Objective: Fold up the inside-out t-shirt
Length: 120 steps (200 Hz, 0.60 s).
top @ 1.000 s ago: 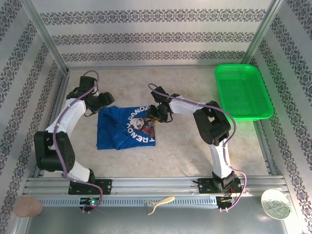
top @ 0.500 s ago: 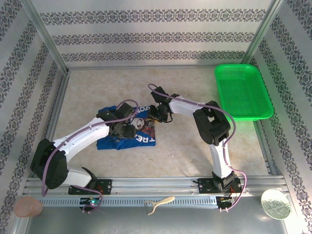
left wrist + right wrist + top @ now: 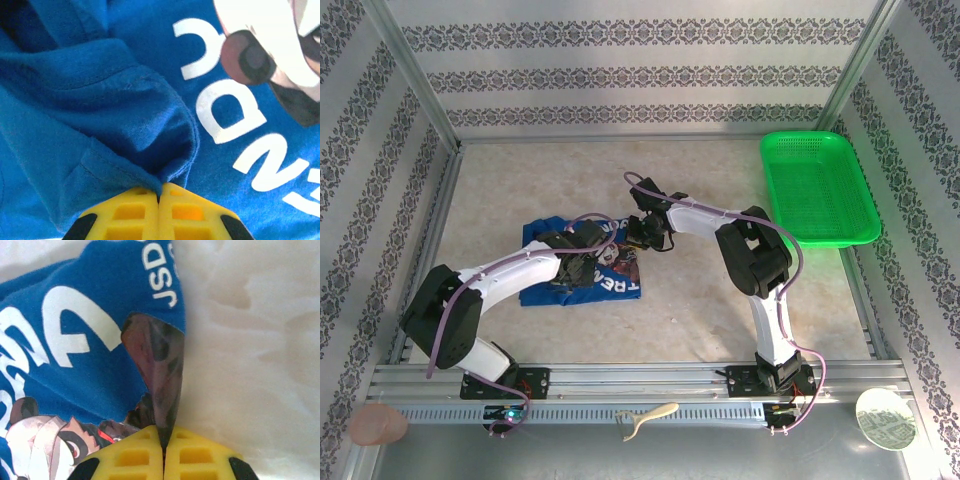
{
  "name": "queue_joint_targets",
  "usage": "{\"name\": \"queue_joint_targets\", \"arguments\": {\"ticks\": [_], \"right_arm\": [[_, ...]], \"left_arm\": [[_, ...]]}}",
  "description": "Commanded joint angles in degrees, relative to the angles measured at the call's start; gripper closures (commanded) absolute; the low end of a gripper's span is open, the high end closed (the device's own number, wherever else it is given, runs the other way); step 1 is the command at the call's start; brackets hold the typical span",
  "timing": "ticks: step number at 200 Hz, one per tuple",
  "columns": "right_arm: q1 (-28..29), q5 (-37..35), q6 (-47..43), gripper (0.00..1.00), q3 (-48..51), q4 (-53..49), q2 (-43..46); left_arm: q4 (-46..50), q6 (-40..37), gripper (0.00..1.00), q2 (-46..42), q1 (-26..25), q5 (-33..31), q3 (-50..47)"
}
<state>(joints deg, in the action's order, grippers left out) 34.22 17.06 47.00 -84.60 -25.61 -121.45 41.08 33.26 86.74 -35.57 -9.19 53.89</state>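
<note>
1. in the left wrist view, the yellow fingers (image 3: 130, 212) of the left gripper (image 3: 159, 194) are seen pressed together at the bottom centre, with a raised fold of the blue t-shirt (image 3: 115, 110) pinched between their tips.
2. in the right wrist view, the right gripper (image 3: 163, 437) is likewise seen closed at the bottom centre, and a dark printed edge of the cloth is pinched there, drawn up into a narrow peak.
3. white letters (image 3: 225, 115) and a cartoon print (image 3: 270, 45) are shown at the upper right of the left wrist view; the pale table (image 3: 250, 340) is shown on the right of the right wrist view.
4. the wider layout is added by the top view: the t-shirt is seen lying crumpled left of the frame's centre, the left gripper is placed over its middle and the right gripper at its upper right edge, and a green basket (image 3: 817, 185) is set well apart at the upper right.
</note>
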Motion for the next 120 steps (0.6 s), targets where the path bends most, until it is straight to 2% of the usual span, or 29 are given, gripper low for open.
{"name": "queue_joint_targets", "arguments": {"ticks": [1, 19, 59, 62, 73, 91, 101, 120], "right_arm": [[-0.84, -1.16, 0.17, 1.0, 0.55, -0.83, -1.85], [-1.16, -1.23, 0.11, 1.0, 1.07, -0.63, -1.54], [-1.83, -1.77, 0.01, 1.0, 2.24, -0.15, -0.81], [-1.87, -1.7, -0.06, 1.0, 2.32, -0.15, -0.81], [-1.87, -1.66, -0.16, 1.0, 2.41, -0.13, -0.72], [-1.96, -1.87, -0.42, 1.0, 2.72, -0.15, -0.41], [-1.96, -1.95, -0.47, 1.0, 3.06, -0.05, -0.15], [-2.09, -2.19, -0.57, 1.0, 3.77, 0.09, 0.45]], "left_arm": [[0.46, 0.9, 1.0, -2.3, 0.29, -4.41, -0.85], [2.16, 3.18, 1.0, -8.04, 1.55, -6.16, -3.04], [6.97, 13.98, 1.0, -23.62, 5.72, -7.31, -12.17], [7.19, 15.0, 0.97, -24.69, 5.86, -7.29, -13.01], [8.79, 19.0, 0.68, -28.33, 6.54, -7.67, -15.39], [10.28, 23.56, 0.44, -33.86, 7.07, -8.72, -17.55], [10.5, 24.28, 0.37, -35.81, 7.43, -9.24, -17.23], [9.34, 21.39, 0.32, -35.66, 7.84, -10.3, -13.51]]}}
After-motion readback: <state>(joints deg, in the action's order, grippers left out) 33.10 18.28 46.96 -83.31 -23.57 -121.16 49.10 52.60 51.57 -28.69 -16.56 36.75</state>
